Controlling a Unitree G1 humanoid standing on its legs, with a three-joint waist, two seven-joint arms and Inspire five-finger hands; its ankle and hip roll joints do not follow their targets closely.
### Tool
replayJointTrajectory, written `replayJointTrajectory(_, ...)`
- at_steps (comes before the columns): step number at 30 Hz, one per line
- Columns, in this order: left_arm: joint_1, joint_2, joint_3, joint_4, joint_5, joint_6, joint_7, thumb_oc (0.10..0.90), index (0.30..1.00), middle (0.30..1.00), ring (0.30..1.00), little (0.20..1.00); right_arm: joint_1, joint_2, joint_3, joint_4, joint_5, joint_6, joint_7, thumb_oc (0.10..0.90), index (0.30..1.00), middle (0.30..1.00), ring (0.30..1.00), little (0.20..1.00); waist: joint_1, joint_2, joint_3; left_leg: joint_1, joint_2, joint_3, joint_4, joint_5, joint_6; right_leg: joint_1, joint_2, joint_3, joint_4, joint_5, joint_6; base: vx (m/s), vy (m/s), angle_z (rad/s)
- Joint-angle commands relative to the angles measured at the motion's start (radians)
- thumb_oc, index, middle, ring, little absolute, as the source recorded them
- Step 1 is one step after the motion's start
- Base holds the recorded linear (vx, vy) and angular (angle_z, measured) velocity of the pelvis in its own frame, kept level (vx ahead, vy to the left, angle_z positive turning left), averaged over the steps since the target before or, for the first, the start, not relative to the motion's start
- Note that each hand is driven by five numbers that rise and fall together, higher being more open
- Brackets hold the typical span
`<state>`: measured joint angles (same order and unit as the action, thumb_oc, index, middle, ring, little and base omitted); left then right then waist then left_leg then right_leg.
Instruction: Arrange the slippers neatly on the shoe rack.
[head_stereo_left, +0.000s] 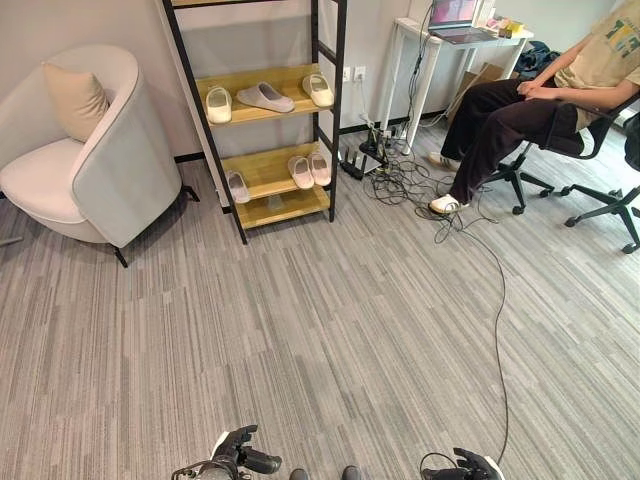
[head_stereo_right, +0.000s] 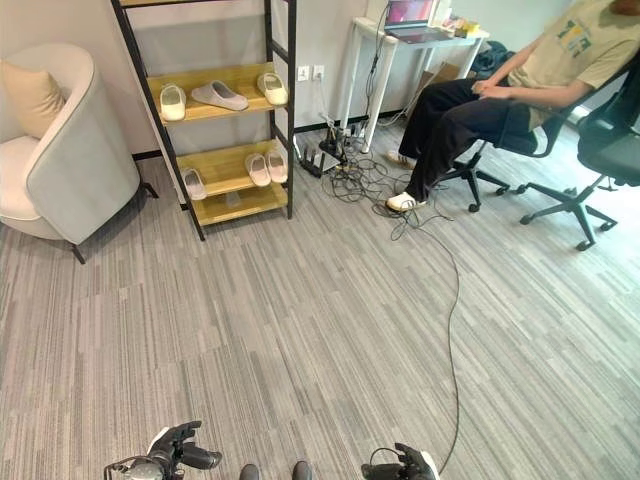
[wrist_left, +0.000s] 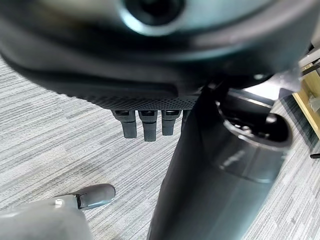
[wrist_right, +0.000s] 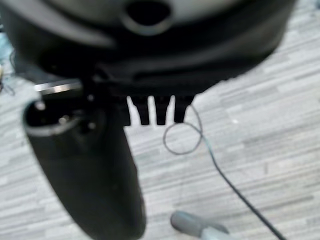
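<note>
Six slippers (head_stereo_left: 264, 96) sit on the far shoe rack (head_stereo_left: 268, 172). Left hand (head_stereo_left: 236, 452) and right hand (head_stereo_left: 470, 466) hang low, fingers straight, holding nothing. Arranging looks nearly finished; next likely calls for approaching to straighten the sideways slipper.

Slippers (head_stereo_left: 265, 96) on rack (head_stereo_left: 262, 120) shelves; armchair (head_stereo_left: 90, 150) left, apparently apart.

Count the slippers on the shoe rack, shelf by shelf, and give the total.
Upper shelf: 3 slippers
Lower shelf: 3 slippers
Total on the shoe rack: 6
</note>
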<state>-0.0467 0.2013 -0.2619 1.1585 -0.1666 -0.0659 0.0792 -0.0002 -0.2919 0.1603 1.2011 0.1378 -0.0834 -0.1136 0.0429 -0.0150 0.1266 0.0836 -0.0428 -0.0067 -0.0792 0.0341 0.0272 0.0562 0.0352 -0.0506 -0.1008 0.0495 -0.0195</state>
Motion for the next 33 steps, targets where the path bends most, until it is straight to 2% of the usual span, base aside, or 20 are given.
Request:
replayJointTrajectory(1, -0.060, -0.007, 0.007, 0.046, -0.007, -0.037, 0.013, 0.800, 0.900, 0.900, 0.900, 0.900, 0.003, -0.047, 0.022, -0.025, -0.015, -0.025, -0.018, 0.800, 0.900, 0.900, 0.900, 0.900, 0.010, -0.009, -0.041, -0.016, 0.037, -0.102, -0.008, -0.059, -0.055, 0.045, -0.026, -0.020, 0.014, -0.120, 0.086, 0.00, 0.000, 0.00)
replayJointTrajectory(16, -0.063, -0.003, -0.019, 0.017, -0.007, -0.033, 0.001, 0.800, 0.900, 0.900, 0.900, 0.900, 0.019, -0.051, 0.024, -0.059, -0.025, -0.023, -0.010, 0.800, 0.900, 0.900, 0.900, 0.900, -0.004, 0.014, -0.014, -0.039, 0.034, -0.154, 0.003, -0.046, -0.065, 0.023, -0.029, -0.064, 0.057, -0.151, 0.069, 0.01, -0.032, 0.11)
replayJointTrajectory(18, -0.065, 0.002, -0.018, 0.003, -0.018, -0.035, 0.001, 0.800, 0.900, 0.900, 0.900, 0.900, 0.015, -0.052, 0.024, -0.062, -0.017, -0.025, -0.009, 0.800, 0.900, 0.900, 0.900, 0.900, -0.002, 0.011, 0.001, -0.062, 0.032, -0.157, 0.061, -0.064, -0.069, 0.011, -0.028, -0.055, 0.078, -0.158, 0.062, -0.01, -0.073, 0.10)
replayJointTrajectory(20, -0.068, 0.008, -0.017, -0.014, -0.026, -0.037, 0.003, 0.800, 0.900, 0.900, 0.900, 0.900, 0.008, -0.056, 0.026, -0.076, -0.010, -0.031, -0.011, 0.800, 0.900, 0.900, 0.900, 0.900, 0.006, 0.006, 0.026, -0.120, 0.028, -0.149, 0.174, -0.089, -0.079, 0.004, -0.031, -0.046, 0.091, -0.169, 0.054, -0.04, -0.065, 0.12)
replayJointTrajectory(21, -0.073, 0.007, -0.019, -0.026, -0.036, -0.037, 0.005, 0.800, 0.900, 0.900, 0.900, 0.900, -0.002, -0.062, 0.024, -0.086, -0.001, -0.034, -0.016, 0.800, 0.900, 0.900, 0.900, 0.900, 0.016, 0.001, 0.056, -0.183, 0.015, -0.130, 0.275, -0.081, -0.094, 0.010, -0.039, -0.046, 0.095, -0.168, 0.048, -0.03, -0.050, 0.12)
replayJointTrajectory(22, -0.074, 0.006, -0.018, -0.028, -0.040, -0.039, 0.006, 0.800, 0.900, 0.900, 0.900, 0.900, -0.008, -0.065, 0.024, -0.088, 0.002, -0.036, -0.019, 0.800, 0.900, 0.900, 0.900, 0.900, 0.024, -0.003, 0.065, -0.213, 0.014, -0.123, 0.321, -0.068, -0.095, 0.014, -0.041, -0.050, 0.094, -0.167, 0.045, -0.02, -0.032, 0.18)
replayJointTrajectory(25, -0.070, 0.006, -0.022, -0.026, -0.041, -0.037, 0.009, 0.800, 0.900, 0.900, 0.900, 0.900, -0.015, -0.067, 0.026, -0.079, 0.007, -0.031, -0.024, 0.800, 0.900, 0.900, 0.900, 0.900, 0.032, -0.010, 0.072, -0.268, 0.012, -0.107, 0.370, -0.057, -0.090, 0.025, -0.049, -0.062, 0.090, -0.171, 0.045, 0.07, 0.000, 0.07)
replayJointTrajectory(27, -0.062, 0.007, -0.022, -0.022, -0.041, -0.035, 0.008, 0.800, 0.900, 0.900, 0.900, 0.900, -0.016, -0.068, 0.026, -0.073, 0.007, -0.028, -0.024, 0.800, 0.900, 0.900, 0.900, 0.900, 0.038, -0.014, 0.066, -0.294, 0.010, -0.077, 0.323, -0.066, -0.083, 0.039, -0.053, -0.076, 0.074, -0.176, 0.052, 0.17, 0.042, 0.09)
replayJointTrajectory(28, -0.056, 0.008, -0.021, -0.019, -0.037, -0.034, 0.007, 0.800, 0.900, 0.900, 0.900, 0.900, -0.014, -0.069, 0.026, -0.071, 0.005, -0.027, -0.025, 0.800, 0.900, 0.900, 0.900, 0.900, 0.043, -0.015, 0.063, -0.325, 0.008, -0.049, 0.293, -0.042, -0.084, 0.055, -0.054, -0.086, 0.060, -0.179, 0.057, 0.21, 0.076, 0.28)
replayJointTrajectory(30, -0.033, 0.014, -0.012, -0.013, -0.018, -0.032, 0.006, 0.800, 0.900, 0.900, 0.900, 0.900, -0.010, -0.061, 0.023, -0.080, -0.006, -0.023, -0.027, 0.800, 0.900, 0.900, 0.900, 0.900, 0.054, -0.014, 0.045, -0.316, 0.017, -0.012, 0.228, -0.025, -0.074, 0.076, -0.052, -0.088, 0.062, -0.203, 0.069, 0.32, 0.155, 0.33)
replayJointTrajectory(32, -0.026, 0.018, 0.001, -0.011, -0.032, -0.032, 0.007, 0.800, 0.900, 0.900, 0.900, 0.900, -0.011, -0.045, 0.026, -0.086, -0.021, -0.020, -0.026, 0.800, 0.900, 0.900, 0.900, 0.900, 0.072, -0.028, 0.030, -0.305, -0.015, -0.044, 0.241, -0.050, -0.052, 0.071, -0.082, -0.078, 0.134, -0.211, 0.085, 0.31, 0.184, 0.00)
replayJointTrajectory(33, -0.026, 0.018, 0.001, -0.011, -0.032, -0.033, 0.007, 0.800, 0.900, 0.900, 0.900, 0.900, -0.011, -0.045, 0.026, -0.086, -0.021, -0.020, -0.026, 0.800, 0.900, 0.900, 0.900, 0.900, 0.072, -0.028, 0.030, -0.305, -0.015, -0.043, 0.241, -0.050, -0.052, 0.071, -0.083, -0.078, 0.136, -0.212, 0.085, 0.24, 0.159, -0.20)
